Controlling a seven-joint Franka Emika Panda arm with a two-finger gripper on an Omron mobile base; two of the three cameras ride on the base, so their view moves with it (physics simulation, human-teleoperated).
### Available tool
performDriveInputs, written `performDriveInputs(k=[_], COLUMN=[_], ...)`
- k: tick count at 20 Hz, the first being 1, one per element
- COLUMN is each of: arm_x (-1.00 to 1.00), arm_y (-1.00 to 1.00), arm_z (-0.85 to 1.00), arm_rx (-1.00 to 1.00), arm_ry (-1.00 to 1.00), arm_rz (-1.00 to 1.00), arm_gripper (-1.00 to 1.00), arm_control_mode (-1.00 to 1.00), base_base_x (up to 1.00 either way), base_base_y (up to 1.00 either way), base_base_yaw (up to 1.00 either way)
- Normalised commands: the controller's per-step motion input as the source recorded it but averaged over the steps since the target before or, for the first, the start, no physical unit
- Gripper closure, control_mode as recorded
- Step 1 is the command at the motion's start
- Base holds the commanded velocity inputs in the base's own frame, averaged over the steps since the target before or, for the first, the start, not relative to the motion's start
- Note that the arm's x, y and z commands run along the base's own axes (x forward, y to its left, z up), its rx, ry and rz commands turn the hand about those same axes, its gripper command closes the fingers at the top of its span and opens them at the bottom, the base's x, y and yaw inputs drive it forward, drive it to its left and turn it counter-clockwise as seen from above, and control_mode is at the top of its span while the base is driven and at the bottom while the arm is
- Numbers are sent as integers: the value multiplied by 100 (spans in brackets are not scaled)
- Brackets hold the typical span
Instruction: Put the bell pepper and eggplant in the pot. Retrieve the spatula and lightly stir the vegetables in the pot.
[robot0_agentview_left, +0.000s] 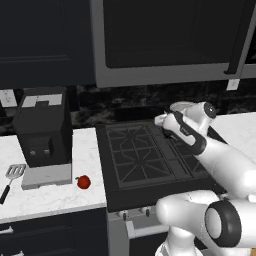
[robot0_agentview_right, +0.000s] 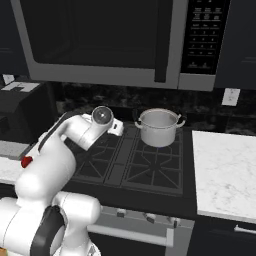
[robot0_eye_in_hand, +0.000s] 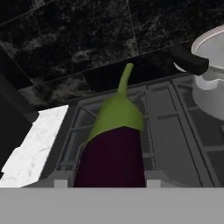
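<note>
A dark purple eggplant (robot0_eye_in_hand: 114, 153) with a green cap and stem fills the middle of the hand view, and my gripper (robot0_eye_in_hand: 107, 183) is shut on it above the stove's back left burner. The silver pot (robot0_agentview_right: 159, 127) stands on the back right burner, to the right of my hand (robot0_agentview_right: 116, 127); its rim and black handle show as the pot (robot0_eye_in_hand: 210, 83) at the hand view's right edge. On the left counter lies the red bell pepper (robot0_agentview_left: 84, 182), also seen as the bell pepper (robot0_agentview_right: 26, 161). The spatula (robot0_agentview_left: 14, 175) rests near that counter's left end.
A black stove (robot0_agentview_left: 145, 160) with grates sits between two white counters. A black boxy appliance (robot0_agentview_left: 42, 127) stands on the left counter behind the pepper. A microwave (robot0_agentview_right: 100, 40) hangs over the stove. The right counter (robot0_agentview_right: 225, 175) is bare marble.
</note>
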Motion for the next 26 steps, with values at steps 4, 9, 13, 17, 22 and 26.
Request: performDriveInputs(k=[4, 9, 13, 17, 22, 26], arm_x=[70, 60, 33, 48, 57, 44], arm_y=[-89, -81, -74, -61, -48, -29], arm_z=[24, 1, -2, 0, -5, -24], arm_rx=[9, 10, 3, 0, 0, 2], arm_ry=[1, 0, 0, 0, 0, 0], arm_rz=[-3, 0, 0, 0, 0, 0], arm_gripper=[100, 100, 100, 100, 100, 100], arm_control_mode=[-100, -100, -100, -100, -100, -100], base_base_x=[0, 0, 0, 0, 0, 0], base_base_y=[0, 0, 0, 0, 0, 0], base_base_yaw=[0, 0, 0, 0, 0, 0])
